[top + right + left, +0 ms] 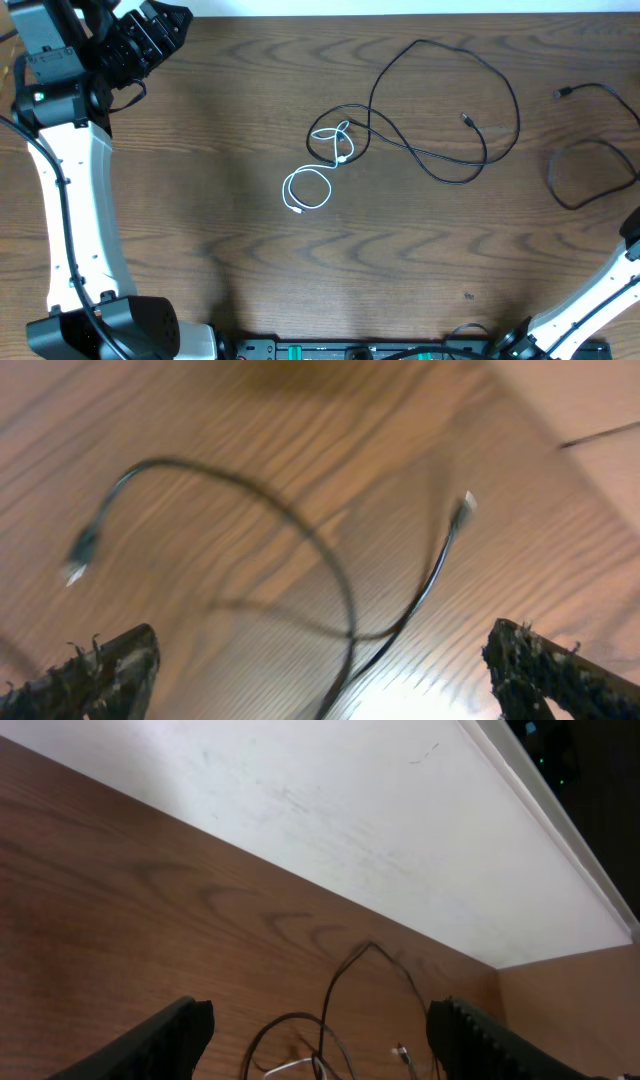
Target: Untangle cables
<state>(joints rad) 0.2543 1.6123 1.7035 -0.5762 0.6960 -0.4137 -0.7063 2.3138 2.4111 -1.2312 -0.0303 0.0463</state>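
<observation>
The white cable (pixel 306 170) is lying near the middle of the desk (pixel 200 260). It is forming a small round coil, and its upper stretch is running up into a knot of loops. The black cable (pixel 416 42) is twisting through that knot just above the white cable's coil. From there it is sweeping up and to the right of the white cable in one big arc and curling back. Its small plug end (pixel 466 118) is resting inside the arc. A second black cord (pixel 551 175) is lying well to the right of the white cable, near the desk's edge and apart from the knot.

The left pincer (pixel 320 1018) is hovering well to the upper left of the white cable, by the far edge of the desk. Its fingers are standing wide with nothing between them, and its camera is showing the knot some way ahead. The right pincer (pixel 322 645) is showing only in its own camera, also standing wide. A blurred black cord with plug ends is lying on the desk below it, touching neither finger; which cord it is cannot be told.
</observation>
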